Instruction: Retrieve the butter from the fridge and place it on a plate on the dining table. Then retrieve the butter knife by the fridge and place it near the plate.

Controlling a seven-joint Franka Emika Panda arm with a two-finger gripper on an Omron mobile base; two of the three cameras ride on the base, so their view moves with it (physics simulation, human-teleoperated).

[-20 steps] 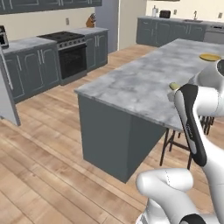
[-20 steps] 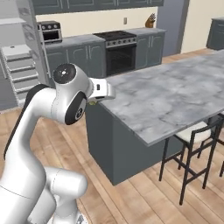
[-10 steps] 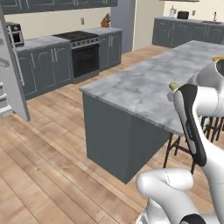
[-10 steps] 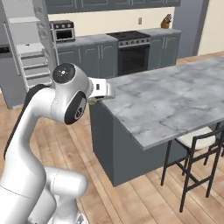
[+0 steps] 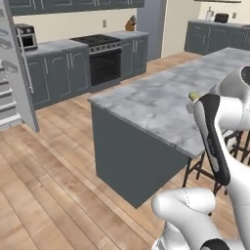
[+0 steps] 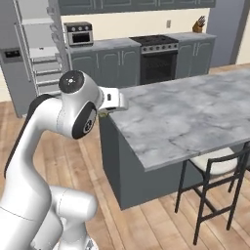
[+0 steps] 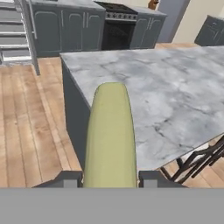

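The gripper (image 7: 109, 178) is clamped on the butter (image 7: 110, 138), a pale yellowish stick that juts forward between the two dark fingertips (image 7: 66, 178) in the hand view, above the near corner of the dining table (image 7: 162, 96). From the left base view the butter's tip (image 5: 194, 96) peeks out just above the arm's dark wrist, over the marble top (image 5: 161, 105). Bar stools (image 6: 215, 180) with pale seats stand tucked under the table's long side at about 4 o'clock in the right base view. Across the wooden floor (image 5: 44, 166), at 11 o'clock, the fridge (image 6: 29, 53) stands open with its white shelves showing. A black oven range (image 6: 157, 61) sits among dark grey cabinets (image 6: 105, 66) at 12 o'clock, a knife block (image 6: 197, 27) on the counter at 1 o'clock.
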